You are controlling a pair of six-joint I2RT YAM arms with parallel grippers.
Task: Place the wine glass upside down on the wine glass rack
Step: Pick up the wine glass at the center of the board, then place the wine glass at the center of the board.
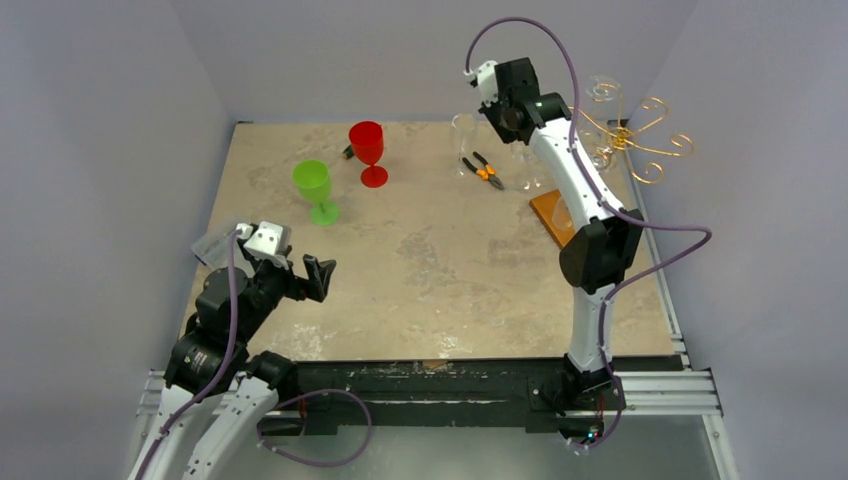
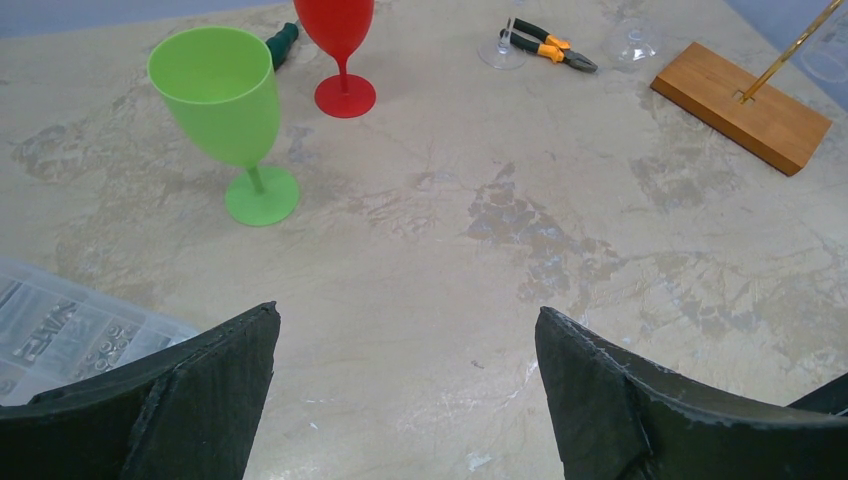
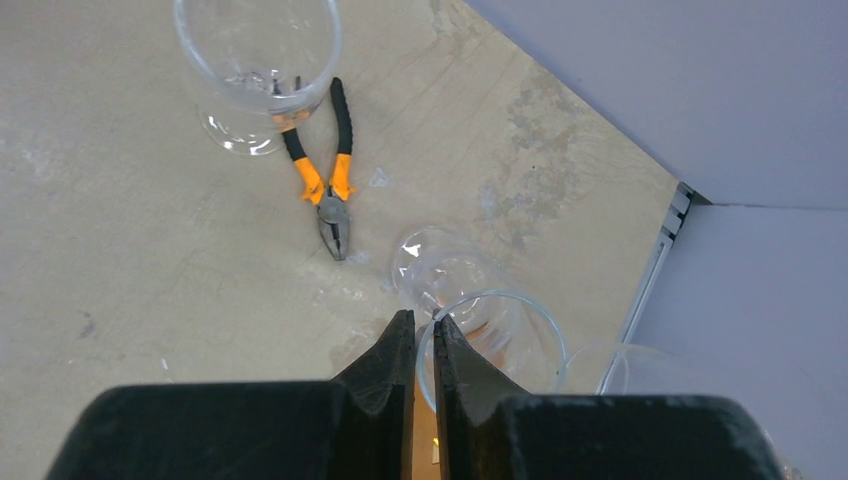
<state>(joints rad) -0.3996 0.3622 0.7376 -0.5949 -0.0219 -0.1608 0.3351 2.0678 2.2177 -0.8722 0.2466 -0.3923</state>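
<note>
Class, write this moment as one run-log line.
phase: grasp | right gripper: shut on wine glass rim | left gripper: open, empty

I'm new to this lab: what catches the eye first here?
The red goblet and green goblet stand upright, far left on the table. At the far right edge the gold wire rack spreads its curls, and beside it the right gripper pinches the rim of a clear wine glass.

Perhaps five wine glasses (image 1: 367, 140), one pliers (image 1: 484, 170)
</note>
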